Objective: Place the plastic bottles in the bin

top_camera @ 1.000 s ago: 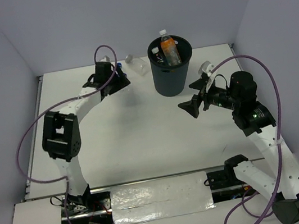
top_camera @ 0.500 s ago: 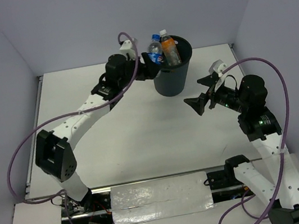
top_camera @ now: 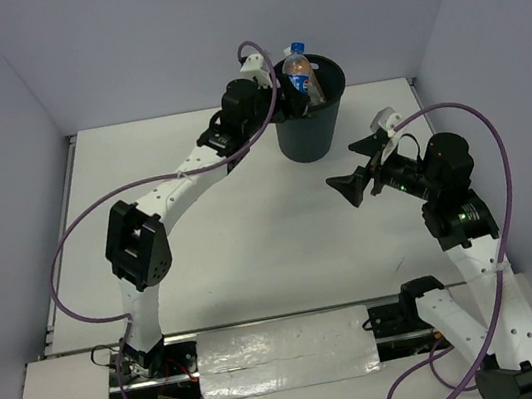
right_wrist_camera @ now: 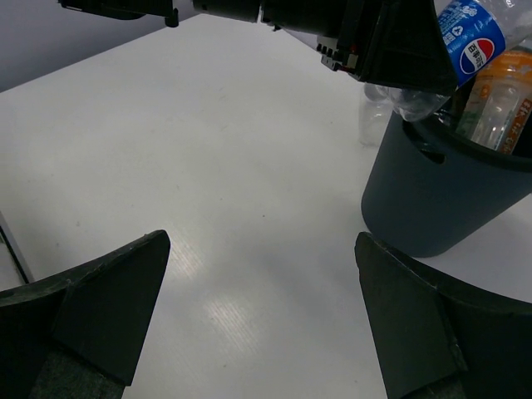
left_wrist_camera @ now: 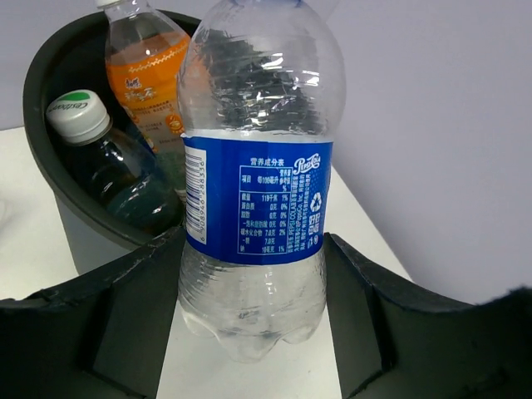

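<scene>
Clear plastic bottle with a blue label [left_wrist_camera: 258,199] held upright at the rim of the tall round dark grey plastic bin [top_camera: 312,136].
The left fingers [left_wrist_camera: 125,324] are clenched on the bottle's lower body, holding it over the bin's 9 o'clock edge. The bin stands at 12 o'clock on the white tabletop [top_camera: 225,257]. Inside it lean an orange plastic bottle [left_wrist_camera: 145,75] and a clear bottle with a pale green cap [left_wrist_camera: 112,166]. At 3 o'clock, the right fingers [right_wrist_camera: 108,299] are spread wide with nothing between them.
</scene>
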`<state>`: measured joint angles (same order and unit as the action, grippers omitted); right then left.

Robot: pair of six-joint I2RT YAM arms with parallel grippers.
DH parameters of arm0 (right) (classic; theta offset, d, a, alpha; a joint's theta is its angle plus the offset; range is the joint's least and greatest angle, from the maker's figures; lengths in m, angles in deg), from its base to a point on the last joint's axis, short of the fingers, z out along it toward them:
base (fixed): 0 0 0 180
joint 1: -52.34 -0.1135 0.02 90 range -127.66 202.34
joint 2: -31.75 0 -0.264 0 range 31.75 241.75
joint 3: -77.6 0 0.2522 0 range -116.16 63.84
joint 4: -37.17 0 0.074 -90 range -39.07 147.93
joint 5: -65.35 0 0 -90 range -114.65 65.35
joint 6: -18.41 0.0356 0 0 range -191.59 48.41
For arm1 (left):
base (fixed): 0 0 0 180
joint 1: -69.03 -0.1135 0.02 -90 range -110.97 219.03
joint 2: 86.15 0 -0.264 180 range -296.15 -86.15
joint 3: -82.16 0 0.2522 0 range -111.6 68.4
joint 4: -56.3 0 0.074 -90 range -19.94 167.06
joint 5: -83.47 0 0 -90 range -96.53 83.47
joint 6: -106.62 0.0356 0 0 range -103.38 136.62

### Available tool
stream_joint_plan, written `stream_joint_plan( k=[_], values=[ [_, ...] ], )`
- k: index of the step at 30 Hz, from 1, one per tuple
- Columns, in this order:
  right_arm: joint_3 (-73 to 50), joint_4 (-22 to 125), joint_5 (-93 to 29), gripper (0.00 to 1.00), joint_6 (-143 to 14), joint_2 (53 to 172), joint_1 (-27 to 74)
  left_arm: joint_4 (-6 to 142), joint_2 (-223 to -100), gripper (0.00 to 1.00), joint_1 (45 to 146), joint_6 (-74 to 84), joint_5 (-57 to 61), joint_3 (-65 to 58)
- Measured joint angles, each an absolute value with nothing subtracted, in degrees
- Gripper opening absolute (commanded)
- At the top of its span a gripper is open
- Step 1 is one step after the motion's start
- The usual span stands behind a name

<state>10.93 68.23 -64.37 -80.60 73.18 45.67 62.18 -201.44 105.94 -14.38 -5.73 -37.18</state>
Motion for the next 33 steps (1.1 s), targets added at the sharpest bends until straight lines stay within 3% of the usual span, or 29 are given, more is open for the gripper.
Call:
stream_joint_plan(
  k=[8,15,21,25,33],
  values=[
    [10.93,68.12,-64.86,1.0,-80.49,73.18,45.75,56.26,-201.44,0.3,105.89,-18.32,-3.11,-34.75],
    [10.93,68.09,-65.03,1.0,-80.36,73.21,45.78,52.65,-201.44,0.45,106.2,-19.5,-4.66,-34.34],
    [10.93,68.07,-65.4,1.0,-80.19,73.51,46.04,49.11,-204.02,0.47,106.35,-19.47,-10.89,-37.29],
    [10.93,68.07,-65.6,1.0,-80.19,73.62,46.15,49.68,-210.71,0.6,106.35,-19.56,-12.96,-45.68],
    [10.93,68.07,-65.86,1.0,-80.21,73.6,46.23,51.95,-214.58,0.98,106.35,-19.39,-14.36,-49.37]
  ],
)
